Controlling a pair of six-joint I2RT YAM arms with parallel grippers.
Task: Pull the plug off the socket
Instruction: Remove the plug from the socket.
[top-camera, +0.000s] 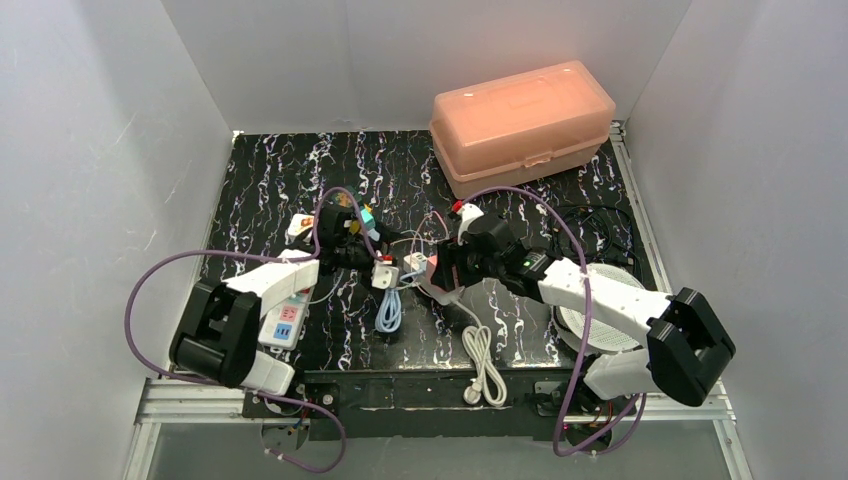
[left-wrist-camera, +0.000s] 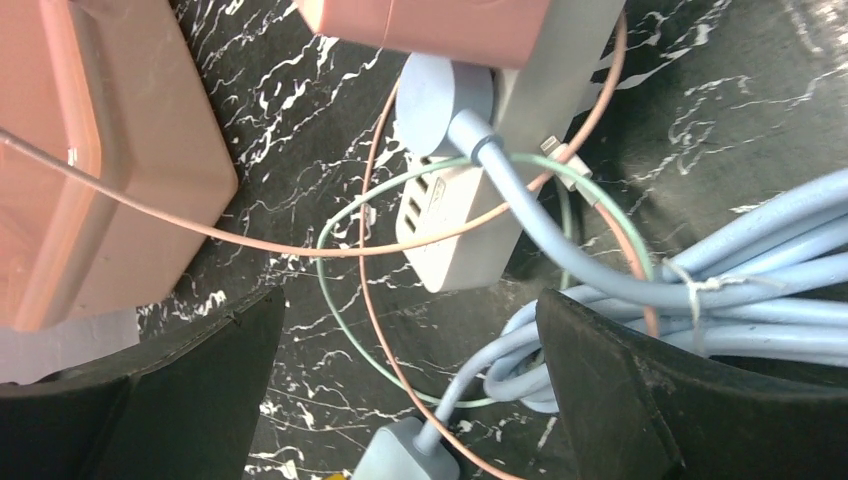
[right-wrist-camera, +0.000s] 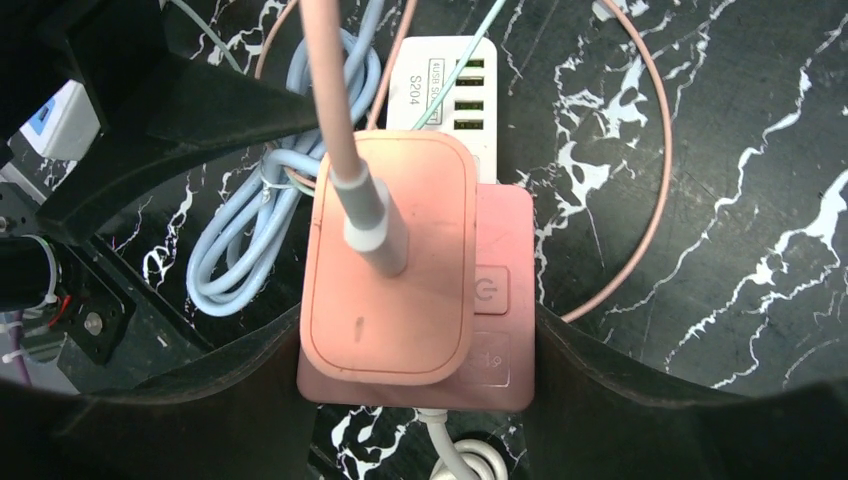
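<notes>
A pink plug (right-wrist-camera: 390, 270) with a pink cable sits in a pink socket block (right-wrist-camera: 500, 310). My right gripper (right-wrist-camera: 415, 340) is shut on the socket block, with one finger on each side of it; in the top view the gripper (top-camera: 437, 268) is at the table's middle. Behind it lies a white USB socket (right-wrist-camera: 450, 80) with a pale blue plug (left-wrist-camera: 445, 95) in it. My left gripper (left-wrist-camera: 410, 310) is open and empty just above the mat. A coiled blue cable (left-wrist-camera: 700, 260) lies by its right finger. In the top view the left gripper (top-camera: 345, 248) is just left of the sockets.
A pink storage box (top-camera: 520, 120) stands at the back right. A white power strip (top-camera: 285, 320) lies under the left arm. A coiled white cable (top-camera: 483, 365) lies near the front edge. A white round object (top-camera: 610, 300) lies under the right arm. Thin pink and green cables loop over the mat.
</notes>
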